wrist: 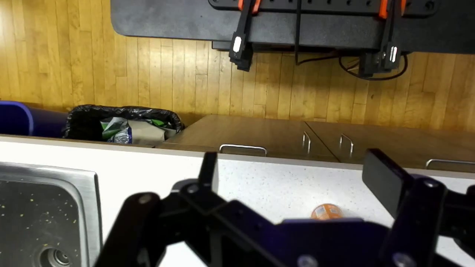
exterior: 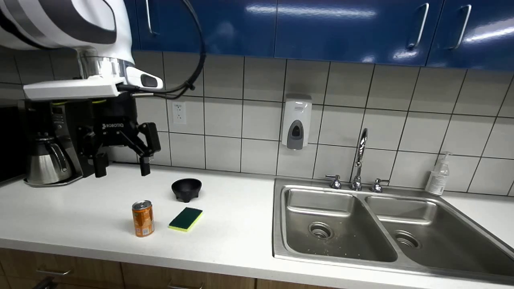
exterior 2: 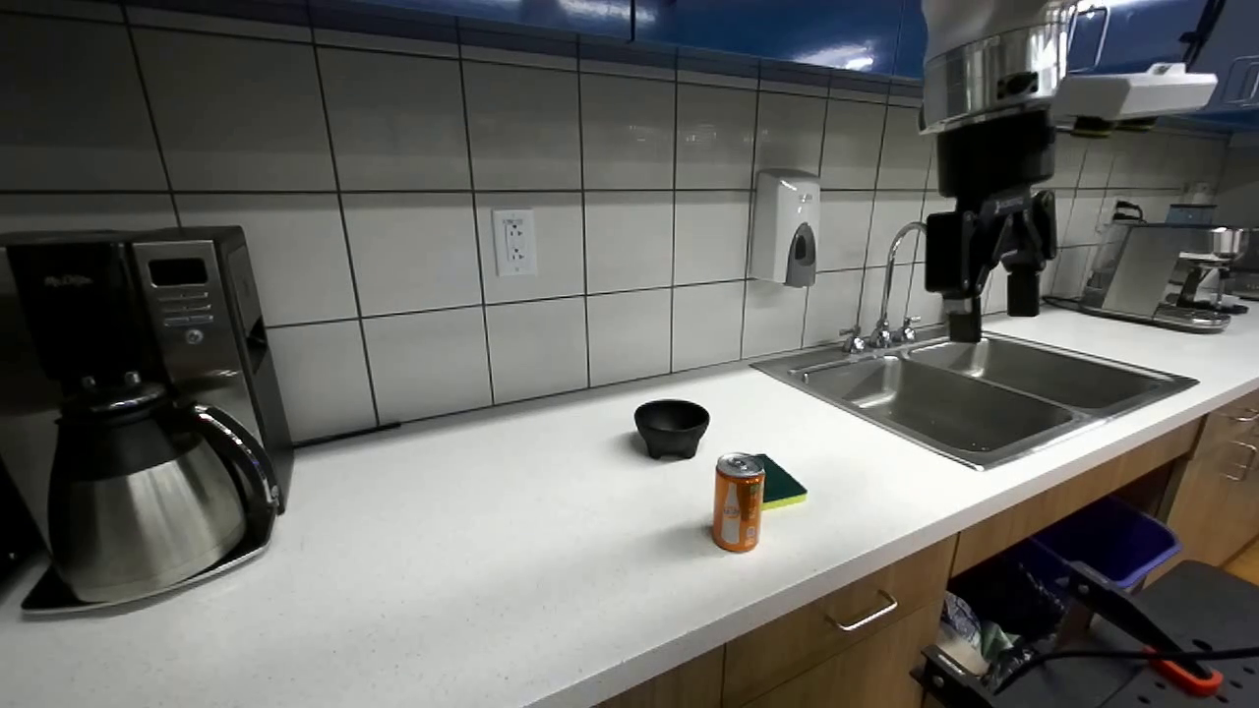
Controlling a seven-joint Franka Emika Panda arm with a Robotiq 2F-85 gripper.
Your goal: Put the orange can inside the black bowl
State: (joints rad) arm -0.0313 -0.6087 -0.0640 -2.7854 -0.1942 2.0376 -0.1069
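Note:
The orange can (exterior: 143, 220) stands upright on the white counter, near its front edge. It also shows in an exterior view (exterior 2: 738, 506), and part of its side shows in the wrist view (wrist: 327, 212), the rest hidden behind the gripper body. The black bowl (exterior: 186, 189) stands upright behind the can, towards the tiled wall, and holds nothing that I can see; it also shows in an exterior view (exterior 2: 672, 429) and is hidden in the wrist view. My gripper (exterior: 123, 167) is open and empty, high above the counter; its spread fingers show in the wrist view (wrist: 293, 174).
A green and yellow sponge (exterior: 186, 218) lies beside the can, in front of the bowl. A coffee maker with a steel carafe (exterior 2: 148, 492) stands on the counter. A double steel sink (exterior: 280, 224) with a faucet (exterior: 361, 156) is set into the counter. Blue cabinets (exterior: 341, 32) hang above.

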